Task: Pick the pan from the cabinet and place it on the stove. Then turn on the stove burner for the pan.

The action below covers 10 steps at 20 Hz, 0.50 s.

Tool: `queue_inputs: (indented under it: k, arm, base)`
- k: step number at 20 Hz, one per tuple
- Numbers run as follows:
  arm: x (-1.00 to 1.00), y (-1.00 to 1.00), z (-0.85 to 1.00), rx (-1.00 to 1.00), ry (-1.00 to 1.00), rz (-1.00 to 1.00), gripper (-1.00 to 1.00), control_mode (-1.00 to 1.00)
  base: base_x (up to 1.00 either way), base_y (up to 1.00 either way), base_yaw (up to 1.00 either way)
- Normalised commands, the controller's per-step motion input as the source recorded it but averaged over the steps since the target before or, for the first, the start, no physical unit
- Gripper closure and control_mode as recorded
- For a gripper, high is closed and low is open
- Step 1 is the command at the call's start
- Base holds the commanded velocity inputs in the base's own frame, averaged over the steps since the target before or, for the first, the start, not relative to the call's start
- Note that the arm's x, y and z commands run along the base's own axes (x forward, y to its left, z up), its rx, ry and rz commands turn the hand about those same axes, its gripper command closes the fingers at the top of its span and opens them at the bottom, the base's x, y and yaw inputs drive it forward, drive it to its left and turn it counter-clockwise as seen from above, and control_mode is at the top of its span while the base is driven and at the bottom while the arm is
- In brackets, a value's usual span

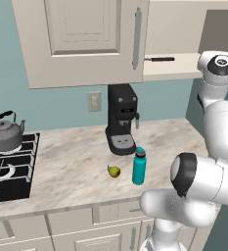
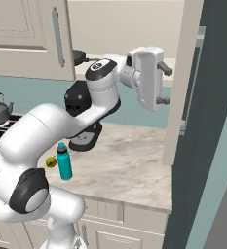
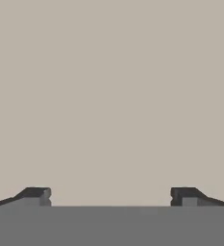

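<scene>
Pan (image 2: 79, 57) lay on the shelf of the open cabinet (image 1: 81, 39), its thin black handle (image 1: 159, 59) running level along the shelf and poking out past the edge of the left door in the left base view. In the right base view you saw its dark side and part of its handle, just behind that door's edge and partly hidden by the arm's upper joint.

Your gripper (image 2: 164, 83) hung at shelf height to the right of the pan, near the swung-out right door (image 2: 183, 78), its fingers pointed right, away from the pan. The jaws stood spread wide with nothing between them; the hand view gave you the two fingertips (image 3: 36, 194) far apart against plain beige panel.

So the pan lay behind the hand, not ahead of it. By these frames, you would have needed to turn the wrist back toward the shelf and come in along the handle's line, handle end nearest.

Stove (image 1: 10, 166) sat well off to the left at counter level, a kettle (image 1: 6, 131) on its back grate; the coffee maker (image 1: 121, 120), bottle (image 1: 139, 166) and pear (image 1: 114, 171) stood on the counter between.
</scene>
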Motion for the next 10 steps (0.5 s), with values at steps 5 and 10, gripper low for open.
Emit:
queue_inputs:
  k: [5,10]
  arm:
    - [-0.45,0.88,-0.11,0.01,-0.20,0.09,-1.00,-1.00]
    - [-0.32,1.00,0.00,0.03,-0.21,0.08,-1.00,-1.00]
  base:
    - [0.00,0.00,0.00]
    - [0.00,0.00,0.00]
